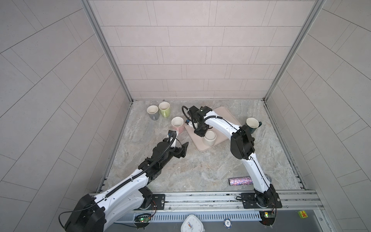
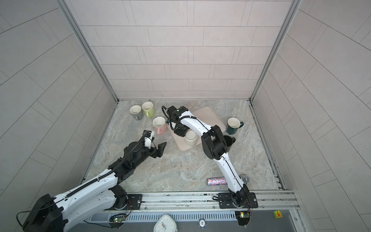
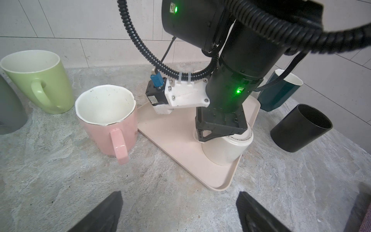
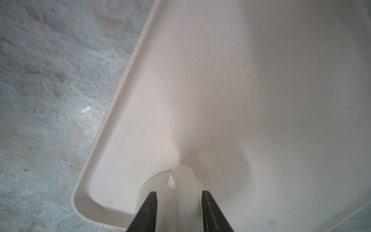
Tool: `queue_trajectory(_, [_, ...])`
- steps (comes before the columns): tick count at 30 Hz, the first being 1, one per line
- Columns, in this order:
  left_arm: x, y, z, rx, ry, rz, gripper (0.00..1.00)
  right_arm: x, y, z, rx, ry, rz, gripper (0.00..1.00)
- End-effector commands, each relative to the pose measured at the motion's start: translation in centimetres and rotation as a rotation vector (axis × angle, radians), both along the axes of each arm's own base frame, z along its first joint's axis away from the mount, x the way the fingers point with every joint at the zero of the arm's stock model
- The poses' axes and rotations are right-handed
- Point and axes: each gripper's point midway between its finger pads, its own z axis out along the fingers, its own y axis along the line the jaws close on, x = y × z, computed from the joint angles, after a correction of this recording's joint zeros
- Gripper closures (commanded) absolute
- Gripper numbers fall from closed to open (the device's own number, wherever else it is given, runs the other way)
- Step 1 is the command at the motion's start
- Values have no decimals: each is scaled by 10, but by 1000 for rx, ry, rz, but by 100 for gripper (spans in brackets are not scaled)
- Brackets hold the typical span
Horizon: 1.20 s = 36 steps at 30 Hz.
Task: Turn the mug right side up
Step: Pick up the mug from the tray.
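**mugwatcher:** any writing you can actually read?

**yam_fan:** just a "10" on the blue-and-white poker chip (image 1: 227, 222) out past the front rail.

**mugwatcher:** and the mug?

**yam_fan:** the cream ceramic mug (image 3: 224, 150) sits bottom-up near a corner of the beige plastic tray (image 3: 172, 136), close to the rim. The right pincer (image 4: 179, 192) is narrowed around its handle with a sliver of gap on one side, so I can't tell if it's pinching. The left pincer (image 3: 180, 193) is spread wide and empty over the bare grey stone counter (image 3: 60, 180), lots of room there.

**mugwatcher:** other cups?

**yam_fan:** the pink mug (image 3: 106, 128) is just beside the tray edge. Along with the pale green mug (image 3: 46, 80) and the teal mug (image 3: 275, 96), it's upright with an empty white inside.
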Motion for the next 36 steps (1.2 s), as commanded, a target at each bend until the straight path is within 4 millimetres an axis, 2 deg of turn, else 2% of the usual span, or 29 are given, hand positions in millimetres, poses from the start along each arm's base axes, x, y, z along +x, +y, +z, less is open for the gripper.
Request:
queue_trajectory(1, [-1,1,1,-11,-8,8,6,-3,-2,4,-25,3,5,69])
queue_trajectory(3, [-1,1,1,-11,-9,9,6,-3,-1,5,-17,4,6,73])
queue_trajectory(6, [-1,2,1,-11,-10,10,6,-1,-1,7,-13,-7,-4,75])
queue_trajectory(14, [-1,3,1,-13,-13,14,6,1,0,20,23,-22,-22,100])
queue_trajectory(24, [-1,4,1,-19,-10,20,6,1,2,27,68,-17,-53,100])
queue_trajectory(27, [0,5,1,-37,-4,42,6,4,1,39,112,-43,-81,100])
queue_trajectory(36, [3,-9,13,-40,-43,-26,5,-3,-4,80,279,-137,-110,100])
